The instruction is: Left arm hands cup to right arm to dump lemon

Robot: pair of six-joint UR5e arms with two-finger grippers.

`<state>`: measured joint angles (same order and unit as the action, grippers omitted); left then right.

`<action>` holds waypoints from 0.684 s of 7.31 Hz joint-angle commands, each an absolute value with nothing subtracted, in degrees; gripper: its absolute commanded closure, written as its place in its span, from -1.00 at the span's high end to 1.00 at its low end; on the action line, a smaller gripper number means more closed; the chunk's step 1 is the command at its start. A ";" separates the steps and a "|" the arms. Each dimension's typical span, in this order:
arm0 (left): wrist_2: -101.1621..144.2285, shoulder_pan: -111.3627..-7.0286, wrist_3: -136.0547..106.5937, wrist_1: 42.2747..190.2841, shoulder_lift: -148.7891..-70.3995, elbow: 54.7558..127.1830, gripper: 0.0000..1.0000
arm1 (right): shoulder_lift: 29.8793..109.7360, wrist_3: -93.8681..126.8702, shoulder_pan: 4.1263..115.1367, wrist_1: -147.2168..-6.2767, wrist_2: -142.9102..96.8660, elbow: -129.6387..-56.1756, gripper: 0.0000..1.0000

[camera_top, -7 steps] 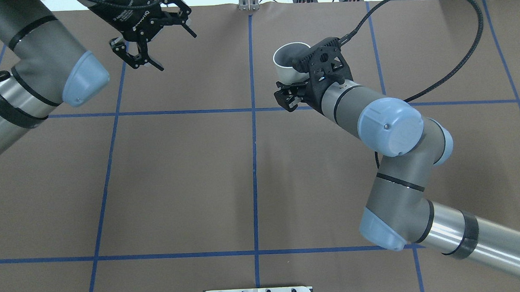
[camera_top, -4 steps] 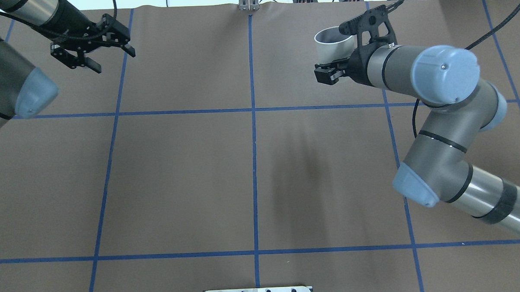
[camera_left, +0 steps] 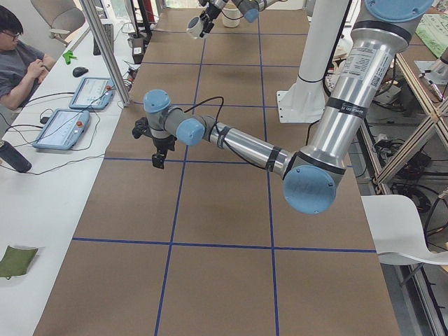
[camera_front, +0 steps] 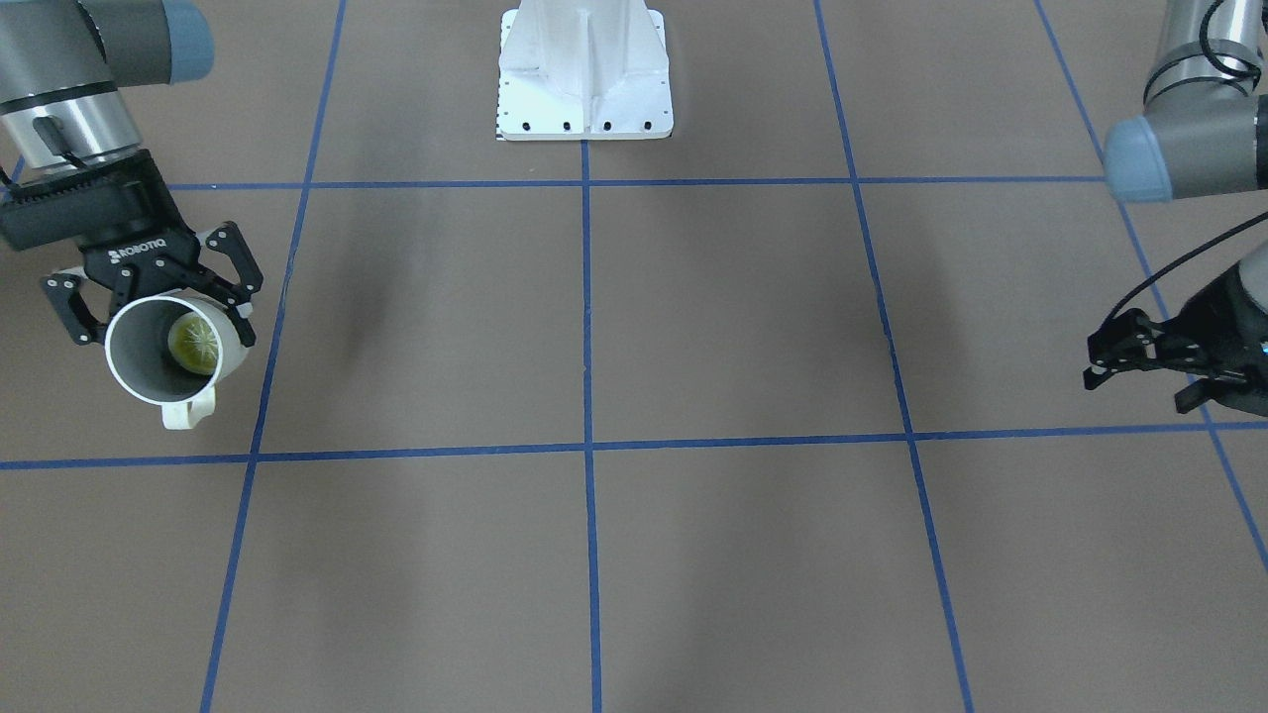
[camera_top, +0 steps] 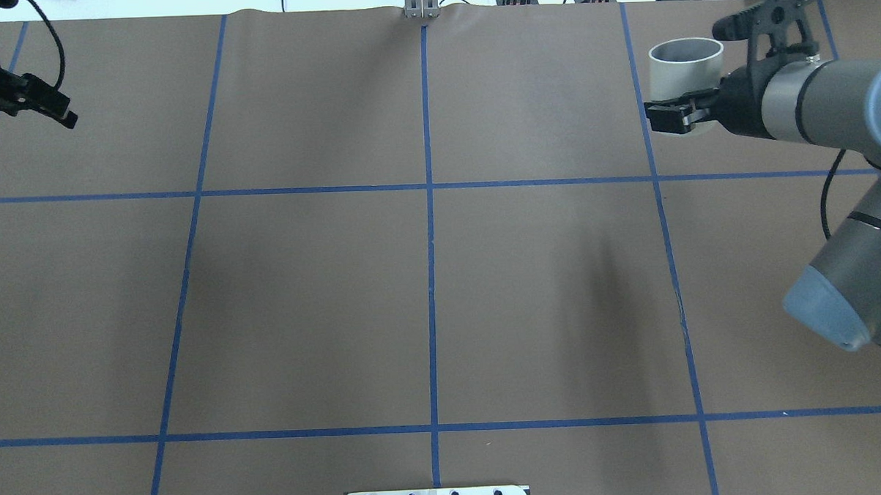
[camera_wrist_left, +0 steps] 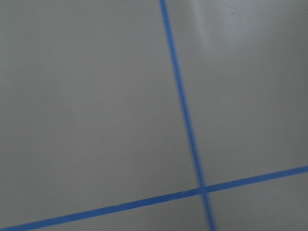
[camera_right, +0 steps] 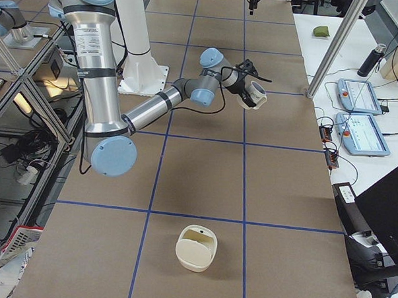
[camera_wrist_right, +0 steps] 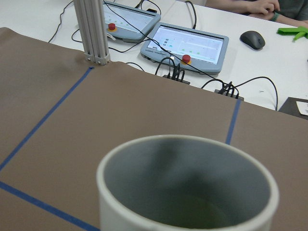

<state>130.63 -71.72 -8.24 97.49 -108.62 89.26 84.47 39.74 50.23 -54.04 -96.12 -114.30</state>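
While the right gripper (camera_front: 163,332) clamps the cup (camera_front: 134,361), its jaws press on the outer wall from both sides. The lemon (camera_front: 194,343) lies at the bottom inside. Mouth up, handle toward the far edge. The cup hangs above the table (camera_top: 428,299) by the far right corner, further right than 0.5 s ago. Left gripper (camera_front: 1139,388): jaws apart, nothing between them. It has retreated toward the far left corner, well apart from the cup.
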 commanded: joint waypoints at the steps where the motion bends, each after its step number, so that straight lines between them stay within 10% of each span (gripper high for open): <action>1: 130.08 -75.22 4.72 96.86 -106.54 85.96 1.00 | 98.19 39.73 51.94 -36.85 -95.98 -115.06 -0.83; 5: 130.17 -76.20 4.75 96.42 -105.39 86.04 1.00 | 113.28 45.57 57.12 -7.29 -96.50 -105.87 -0.88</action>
